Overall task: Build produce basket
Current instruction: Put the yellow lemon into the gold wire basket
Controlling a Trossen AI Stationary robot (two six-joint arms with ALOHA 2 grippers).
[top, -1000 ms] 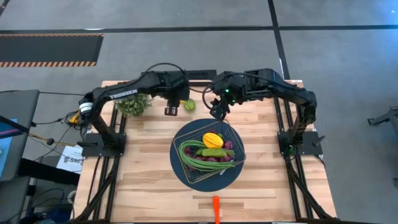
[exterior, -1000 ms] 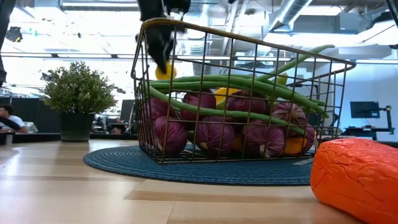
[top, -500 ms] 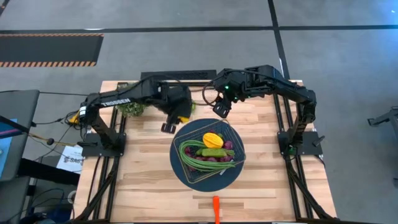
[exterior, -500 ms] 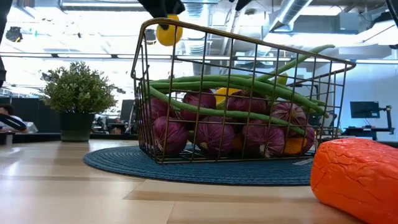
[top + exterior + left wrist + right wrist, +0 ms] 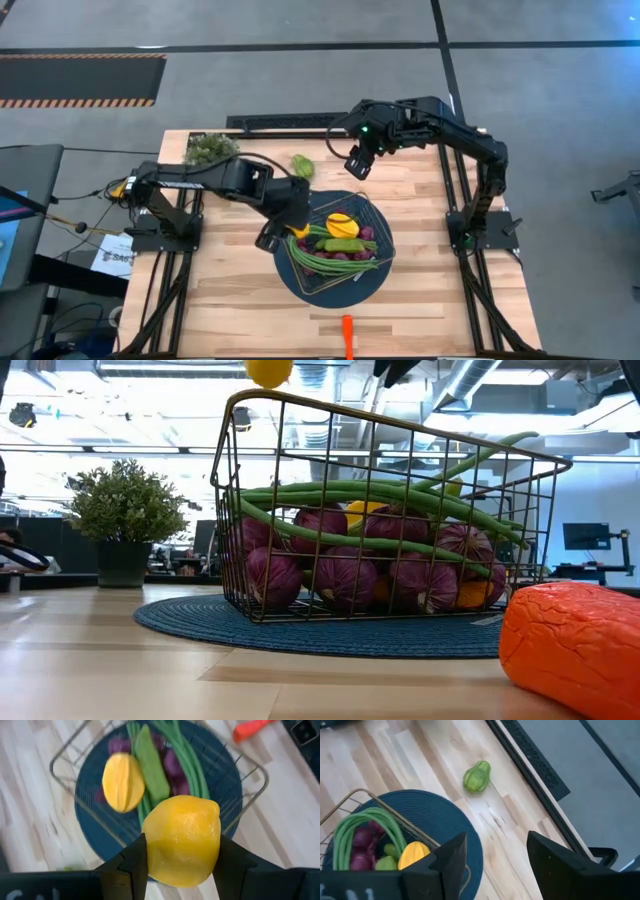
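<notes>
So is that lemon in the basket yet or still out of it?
Still out. The left gripper holds the lemon above the basket, fingers clamped on both sides.

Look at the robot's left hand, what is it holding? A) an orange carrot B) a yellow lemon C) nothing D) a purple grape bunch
B: in the left wrist view the left hand grips a yellow lemon between its fingers, above the basket.

Dark jointed arms, black cables, blocky fingers (image 5: 451,857)
</notes>
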